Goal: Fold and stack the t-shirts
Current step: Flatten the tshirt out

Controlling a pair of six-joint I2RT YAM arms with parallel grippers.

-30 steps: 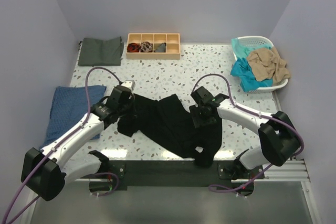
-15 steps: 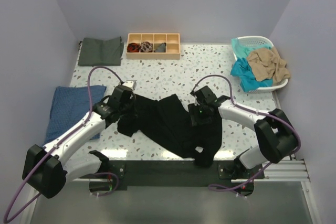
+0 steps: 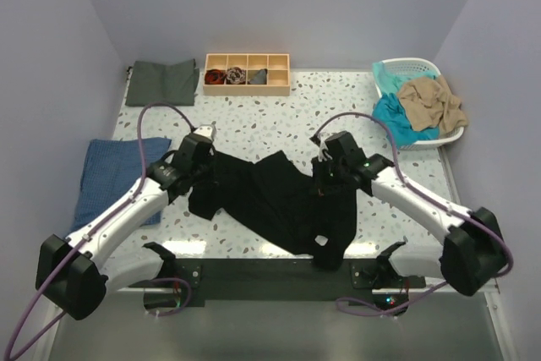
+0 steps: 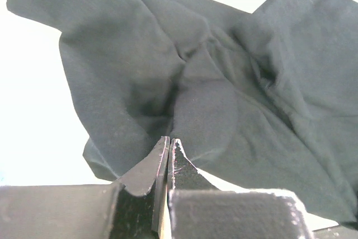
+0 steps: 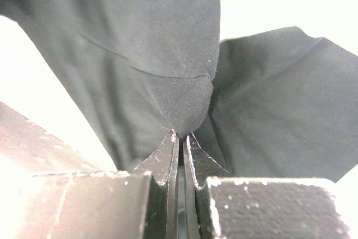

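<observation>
Looking down, I see the black shirt point(image 3: 279, 205) lying crumpled on the table point(image 3: 270, 120) between my two arms. My left gripper point(image 3: 205, 166) is shut and empty above its left part, and my right gripper point(image 3: 325, 179) pinches a fold on its right.

Large black soft t-shirt point(image 4: 224, 99) running off top and right edges of left wrist view, and off top of right wrist view. I'm not seeing left gripper point(image 4: 168, 141) or right gripper point(image 5: 180, 135) fingertips from above, wrist bodies covering them. Bundles in tan wooden divided tray point(image 3: 246, 88) reading too small to tell.
</observation>
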